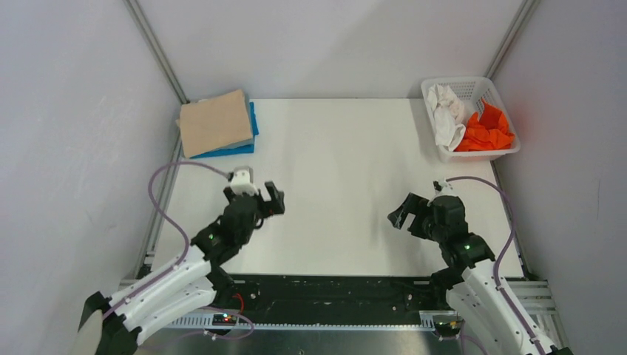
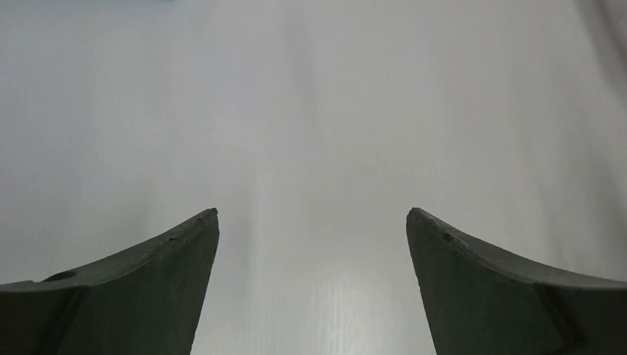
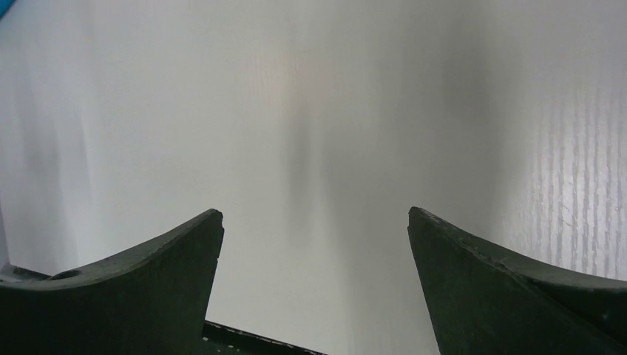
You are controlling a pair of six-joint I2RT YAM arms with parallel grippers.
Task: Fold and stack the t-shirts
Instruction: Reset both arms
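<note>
A: Tan t-shirt [image 1: 214,122], where?
B: Far left corner of the worktop [image 1: 340,185], folded flat. Sits on top of a bright blue t-shirt [image 1: 253,122], with a blue edge showing along the right and near sides.
A: Long axis?
B: Roughly left to right, tilted a little, right end farther back. Cannot tell which way the collar points.
A: And the others?
B: Crumpled in the white basket [image 1: 484,154] at the far right corner. White t-shirt [image 1: 446,115] on the left side, orange t-shirt [image 1: 486,132] on the right, touching. No clear axis to either.
A: Left hand [image 1: 257,196]?
B: Spread wide, holding nothing. Hovers over bare worktop on the near left, well apart from the folded pile.
A: Right hand [image 1: 411,213]?
B: Also spread wide, with nothing between the fingertips [image 3: 185,244]. Hangs over the near right of the worktop, well short of the basket.
</note>
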